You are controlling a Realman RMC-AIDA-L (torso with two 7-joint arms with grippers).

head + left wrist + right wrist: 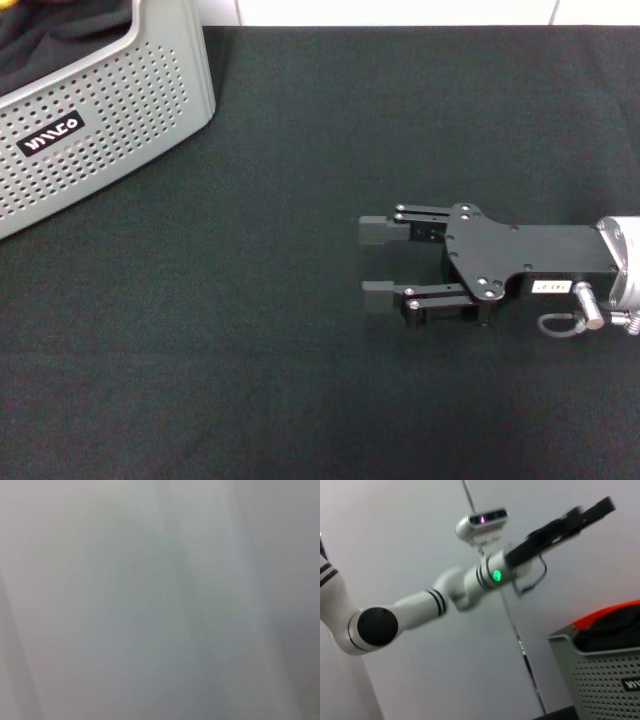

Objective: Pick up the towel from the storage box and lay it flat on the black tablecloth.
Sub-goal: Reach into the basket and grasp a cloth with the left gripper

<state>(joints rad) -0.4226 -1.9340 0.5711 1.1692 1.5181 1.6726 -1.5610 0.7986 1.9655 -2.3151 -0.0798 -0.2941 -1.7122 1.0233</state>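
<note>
- A pale grey-white blurred surface fills the whole left wrist view.
- Faint vertical streaks and a slight greenish tint cross that surface.
- Nothing else can be made out.

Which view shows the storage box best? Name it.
Head view: the storage box shows its perforated wall and black label, standing on the black tablecloth. The right wrist view catches only one corner; the left wrist view shows none.

Right hand low, fingers apart, left hand raised high
</note>
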